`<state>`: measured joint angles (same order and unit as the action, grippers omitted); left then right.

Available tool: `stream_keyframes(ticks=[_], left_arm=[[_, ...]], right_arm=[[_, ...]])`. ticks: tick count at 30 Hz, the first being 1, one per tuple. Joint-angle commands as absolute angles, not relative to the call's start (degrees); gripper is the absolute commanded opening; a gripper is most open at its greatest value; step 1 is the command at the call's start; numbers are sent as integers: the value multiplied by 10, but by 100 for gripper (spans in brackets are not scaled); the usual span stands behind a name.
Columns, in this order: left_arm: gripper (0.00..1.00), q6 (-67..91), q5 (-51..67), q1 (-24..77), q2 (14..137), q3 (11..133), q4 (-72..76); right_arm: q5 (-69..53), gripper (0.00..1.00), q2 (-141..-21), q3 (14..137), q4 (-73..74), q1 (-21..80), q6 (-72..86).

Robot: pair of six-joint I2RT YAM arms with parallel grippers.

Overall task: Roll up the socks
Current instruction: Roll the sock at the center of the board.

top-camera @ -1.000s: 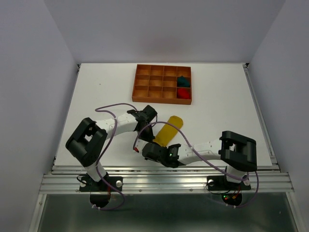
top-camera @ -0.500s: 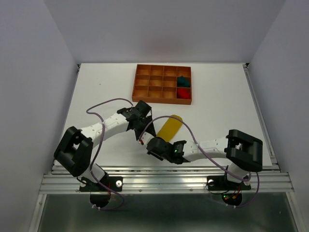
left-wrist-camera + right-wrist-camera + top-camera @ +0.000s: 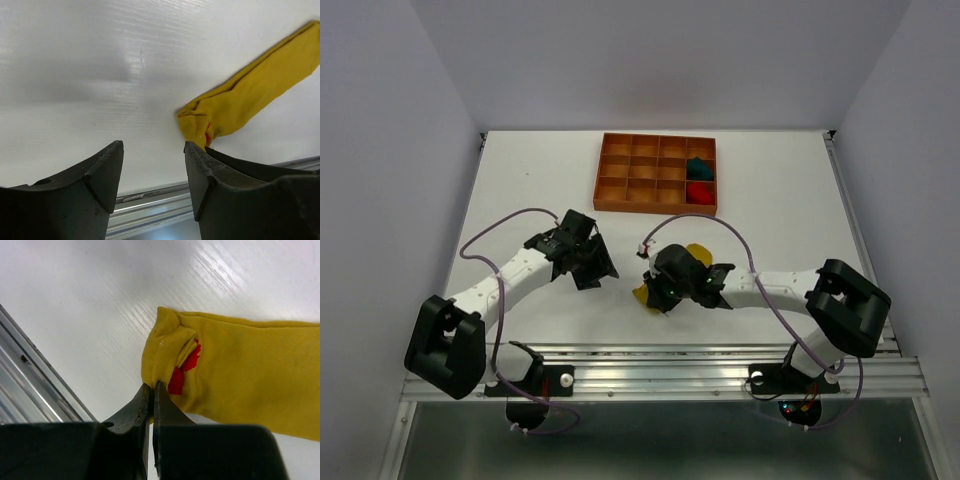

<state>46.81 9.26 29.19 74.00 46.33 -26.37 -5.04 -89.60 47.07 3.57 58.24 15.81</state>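
- Your right gripper [image 3: 151,396] sat closest to the near edge of the table [image 3: 520,180]. Its jaws were pinched to a sliver on the folded lip of the yellow sock [image 3: 235,380]. I took that thin grip as chosen so the end could be turned over onto the rest to begin a roll.
- The sock lay flat on the table. Its bunched end was at the gripper (a red scrap of the pattern showed inside the fold). In the top view its length ran off toward 1 o'clock, which left free cloth ahead to roll into.
- Your left gripper [image 3: 152,165] hung at about 9 o'clock of the right one, jaws wide and holding nothing. It was near the sock's bunched end but not gripping it. My guess was that you held it clear so it would not pin the cloth, yet close enough to steady the roll if needed.
- Farthest off, at 12 o'clock, stood the orange-brown tray [image 3: 610,175]. The teal sock [image 3: 698,166] and the red sock [image 3: 698,192] sat bundled in neighbouring cells of its right-hand column, teal behind red. From that I judged two were done and the yellow one barely started.
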Motion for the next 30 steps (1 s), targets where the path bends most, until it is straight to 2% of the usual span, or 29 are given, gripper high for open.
stream_keyframes(ticks=[1,10,19,30], left_arm=[[63,456,100,284,716,443,-254],[63,448,138,283,688,409,-209],[63,459,169,301,657,367,-165],[63,482,178,359,692,371,-129]], right_arm=[[-145,1,-889,447,6,550,241],[-323,1,-889,373,-199,480,363],[-344,1,-889,353,-239,452,423],[-345,1,-951,321,-299,441,468]])
